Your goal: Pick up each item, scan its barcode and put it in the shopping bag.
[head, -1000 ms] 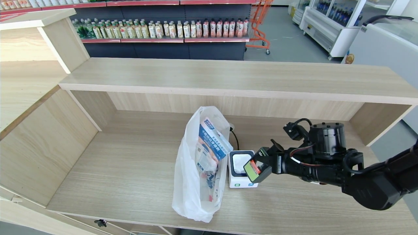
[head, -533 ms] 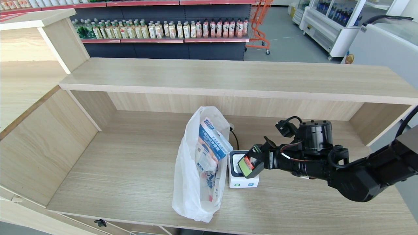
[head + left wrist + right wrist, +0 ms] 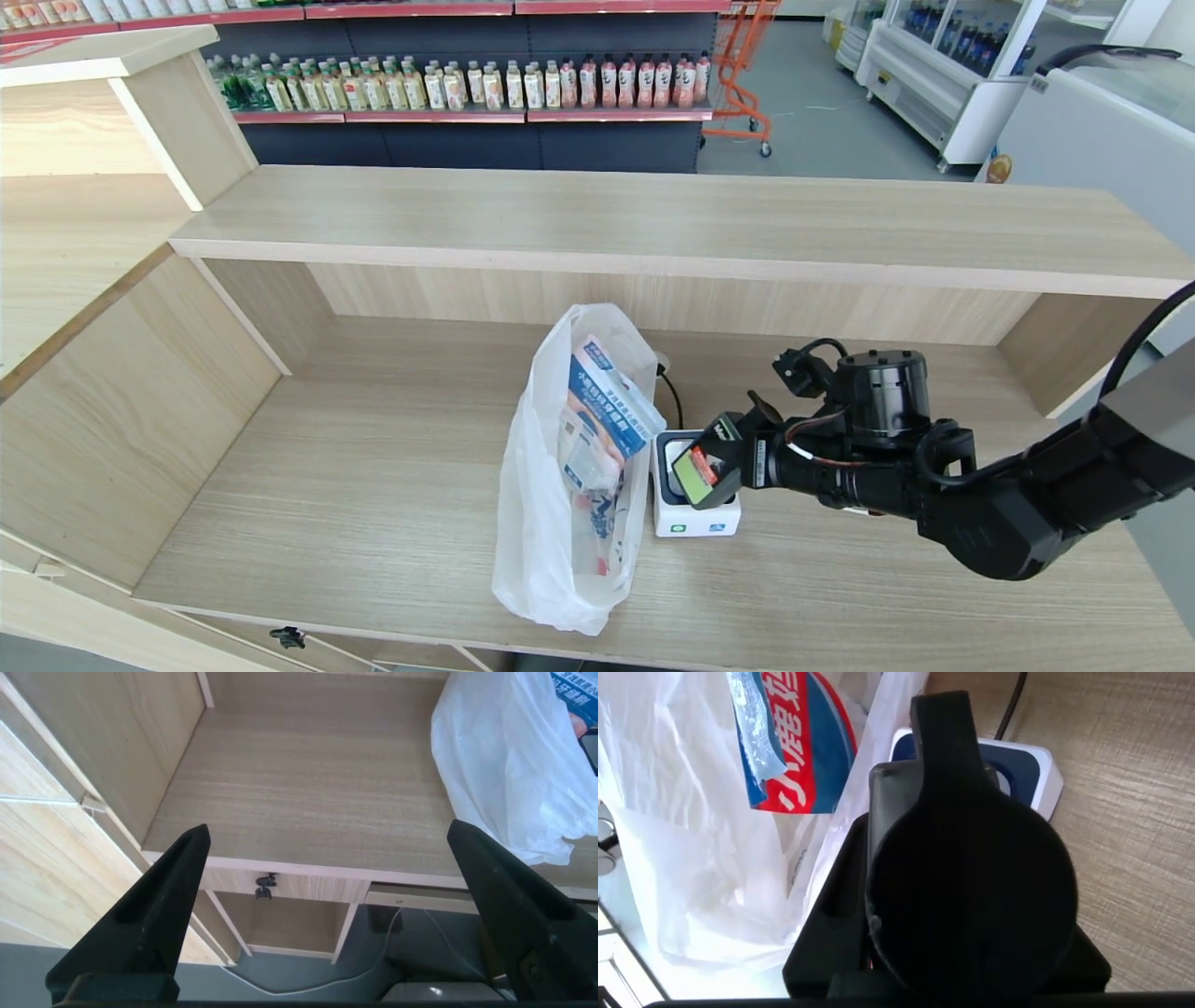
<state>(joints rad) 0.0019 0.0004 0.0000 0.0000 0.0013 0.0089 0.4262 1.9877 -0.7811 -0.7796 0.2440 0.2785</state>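
My right hand [image 3: 711,464] clamps a small green-and-red box [image 3: 695,476] just above the scanner [image 3: 695,518], which sits right beside the bag [image 3: 551,523] on the surface [image 3: 373,485]. The bag stands upright with packets [image 3: 602,411] inside. My left hand [image 3: 329,831] hangs spread wide and empty near the surface's front edge.

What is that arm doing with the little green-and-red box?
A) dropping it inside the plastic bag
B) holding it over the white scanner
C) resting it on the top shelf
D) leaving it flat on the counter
B: the right pincer grips the small box over the scanner, beside the shopping bag and not in it.
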